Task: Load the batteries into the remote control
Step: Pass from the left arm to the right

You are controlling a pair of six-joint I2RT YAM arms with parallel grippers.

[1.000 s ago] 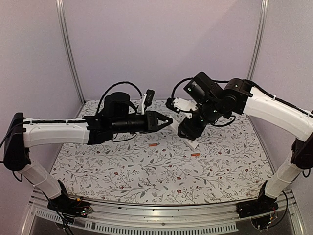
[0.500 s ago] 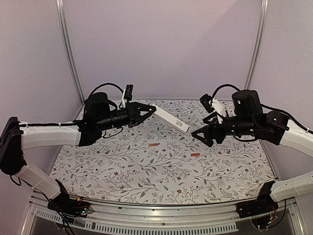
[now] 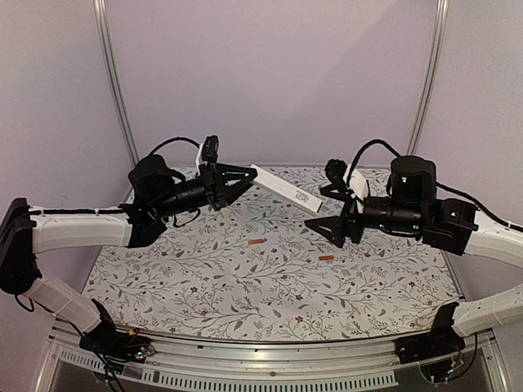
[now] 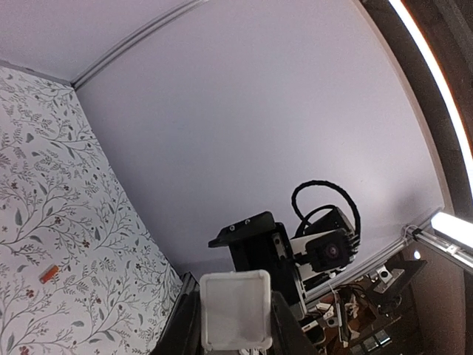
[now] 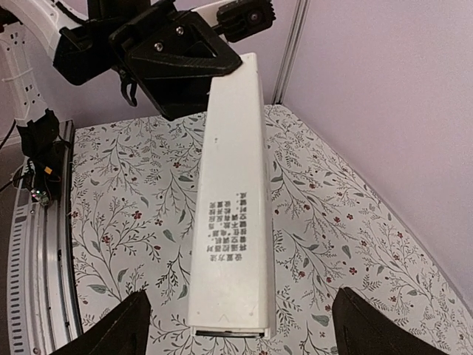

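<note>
Well, the batteries (image 3: pixel 257 242) lie in front on the worktop (image 3: pixel 204 286), and farther back the left pincer (image 3: pixel 243 175) grips one end of the remote control (image 3: pixel 284 188) in the air, its long body pointing into the wide-open, empty right pincer (image 3: pixel 321 209).

Each arm, left (image 3: pixel 82 227) and right (image 3: pixel 498 238), wears white shells on its long links, with black housings at the joints. Black cables (image 3: pixel 174 141) loop over the wrists. The left claw (image 3: pixel 248 174) and right claw (image 3: pixel 325 229) are matte black wedges. Small screws (image 5: pixel 157 46) dot the left one's face.
</note>
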